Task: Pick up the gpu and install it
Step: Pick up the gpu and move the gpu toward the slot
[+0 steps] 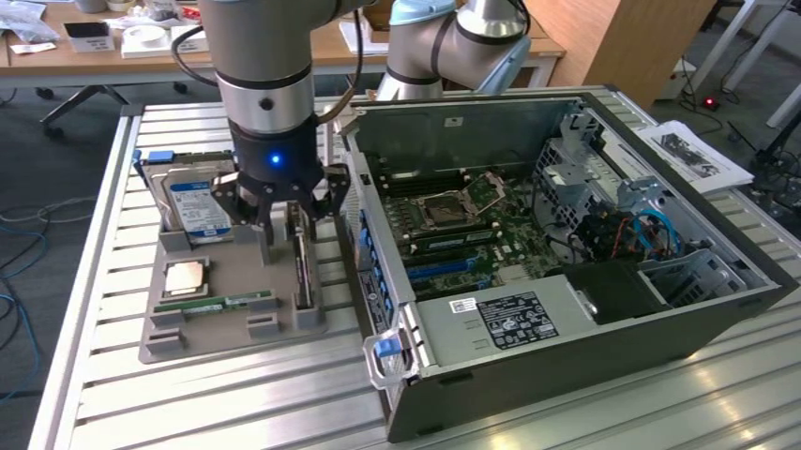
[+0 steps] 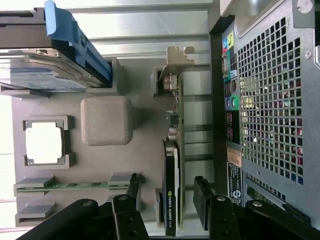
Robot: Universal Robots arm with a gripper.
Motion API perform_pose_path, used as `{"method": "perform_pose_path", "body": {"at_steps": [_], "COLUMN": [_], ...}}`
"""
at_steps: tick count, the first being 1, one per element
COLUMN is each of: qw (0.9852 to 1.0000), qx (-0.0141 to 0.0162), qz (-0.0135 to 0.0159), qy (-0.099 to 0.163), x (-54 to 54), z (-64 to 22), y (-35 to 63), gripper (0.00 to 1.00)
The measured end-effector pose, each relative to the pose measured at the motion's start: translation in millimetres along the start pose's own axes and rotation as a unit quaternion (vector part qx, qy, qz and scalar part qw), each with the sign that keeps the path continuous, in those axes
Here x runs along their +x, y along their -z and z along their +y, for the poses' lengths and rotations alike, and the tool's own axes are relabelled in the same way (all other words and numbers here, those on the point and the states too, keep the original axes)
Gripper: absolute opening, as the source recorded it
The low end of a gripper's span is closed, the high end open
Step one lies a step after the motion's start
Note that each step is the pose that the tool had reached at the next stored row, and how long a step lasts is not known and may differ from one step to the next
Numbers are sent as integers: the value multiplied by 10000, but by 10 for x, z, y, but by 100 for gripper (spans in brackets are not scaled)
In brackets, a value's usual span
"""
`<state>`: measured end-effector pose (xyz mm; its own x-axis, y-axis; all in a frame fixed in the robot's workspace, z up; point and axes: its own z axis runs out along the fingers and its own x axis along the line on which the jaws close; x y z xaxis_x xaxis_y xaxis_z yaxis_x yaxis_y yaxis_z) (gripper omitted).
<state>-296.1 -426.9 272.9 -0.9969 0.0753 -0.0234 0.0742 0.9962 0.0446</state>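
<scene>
Here, end effector (image 2: 166, 178) straddles gpu (image 2: 171, 162); label (image 2: 171, 201) reads NVIDIA.

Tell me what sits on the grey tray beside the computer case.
On the grey tray: a hard drive upright, a processor, a memory stick, and the gpu standing on edge between the fingers of the open end effector. The end effector hides a small part of the tray behind it.

Slatted metal table (image 1: 138, 403) carries 3 things right now: a grey parts tray (image 1: 219, 330) flat on the exterior view's left, the open computer case (image 1: 588, 361) just beside it, and a printed sheet (image 1: 696, 156) at the right-hand edge.
</scene>
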Motion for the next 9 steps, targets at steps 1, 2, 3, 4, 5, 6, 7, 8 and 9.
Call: {"method": "perform_pose_path", "body": {"at_steps": [1,2,3,4,5,6,7,8,9], "qw": [10000,10000,10000,10000,10000,10000,10000,10000,10000], "qx": [0,0,0,0,0,0,0,0,0], "qz": [0,0,0,0,0,0,0,0,0], "qy": [0,0,0,0,0,0,0,0,0], "x": [0,1,1,1,2,2,2,2,3], "z": [-1,-1,-2,-2,-3,-4,-4,-5,-5], "y": [-17,-30,-42,-53,-66,-81,-96,-109,-123], "gripper": [55,55,55,55,55,55,55,55,55]}}
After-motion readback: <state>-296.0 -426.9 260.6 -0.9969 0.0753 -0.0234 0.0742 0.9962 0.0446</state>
